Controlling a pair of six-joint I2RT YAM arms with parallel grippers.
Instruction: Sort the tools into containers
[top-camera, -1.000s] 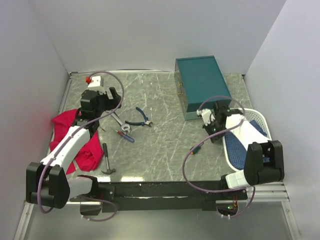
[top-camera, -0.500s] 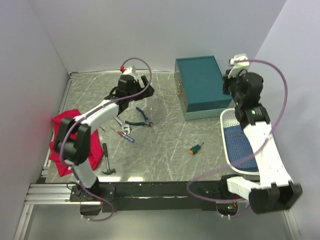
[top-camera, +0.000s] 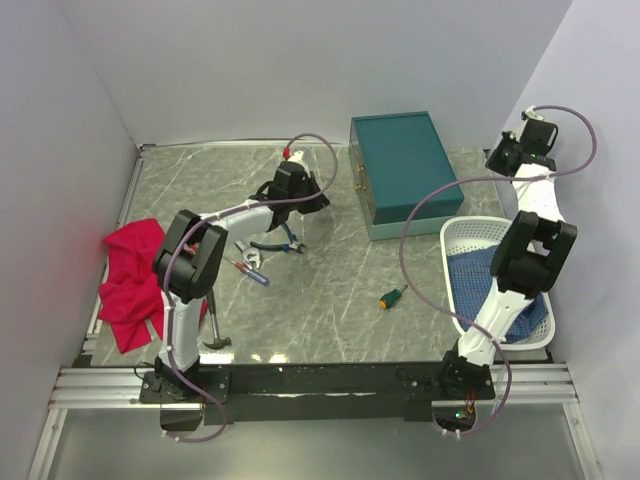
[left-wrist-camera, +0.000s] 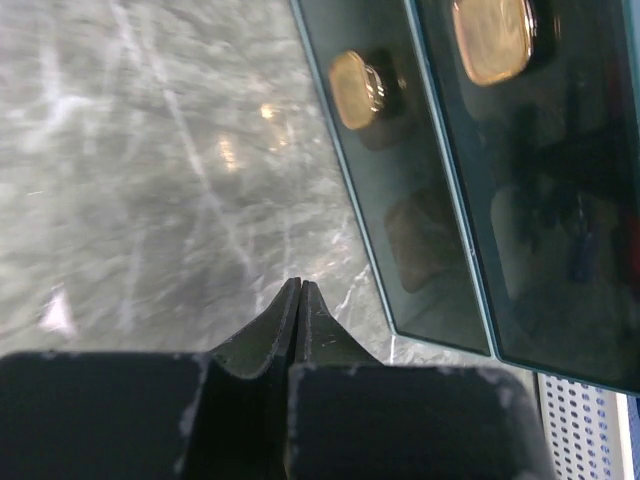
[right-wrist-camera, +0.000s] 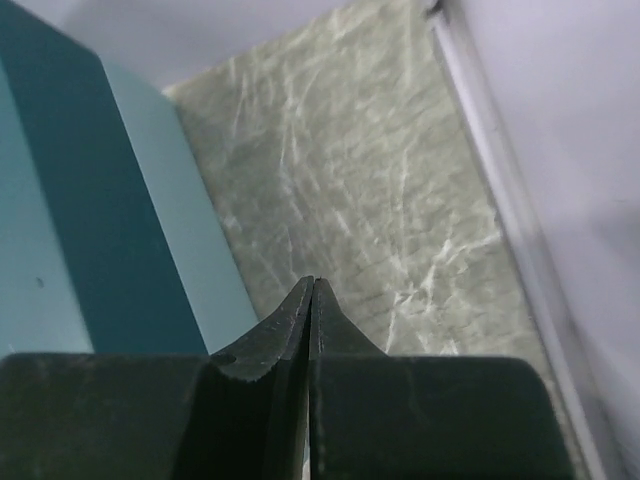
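The closed teal box (top-camera: 402, 170) stands at the back right, its gold latches (left-wrist-camera: 362, 88) facing the left wrist camera. The white basket (top-camera: 460, 232) with blue lining sits front right. Blue pliers (top-camera: 285, 238), a silver wrench (top-camera: 243, 252), a red-and-blue screwdriver (top-camera: 252, 273) and a black-handled hammer (top-camera: 212, 322) lie left of centre. A stubby orange-and-green screwdriver (top-camera: 392, 296) lies mid-table. My left gripper (top-camera: 315, 198) (left-wrist-camera: 298, 283) is shut and empty, above the pliers and pointing at the box. My right gripper (top-camera: 497, 158) (right-wrist-camera: 313, 280) is shut and empty, beside the box's right side (right-wrist-camera: 60, 200).
A red cloth (top-camera: 132, 278) is bunched at the left edge. White walls enclose the table on the left, back and right. The right arm reaches over the basket to the back right corner. A strip of bare table (right-wrist-camera: 400, 200) runs between box and right wall.
The left gripper has shut and its arm has swung right toward the box. The right arm has stretched back into the far right corner.
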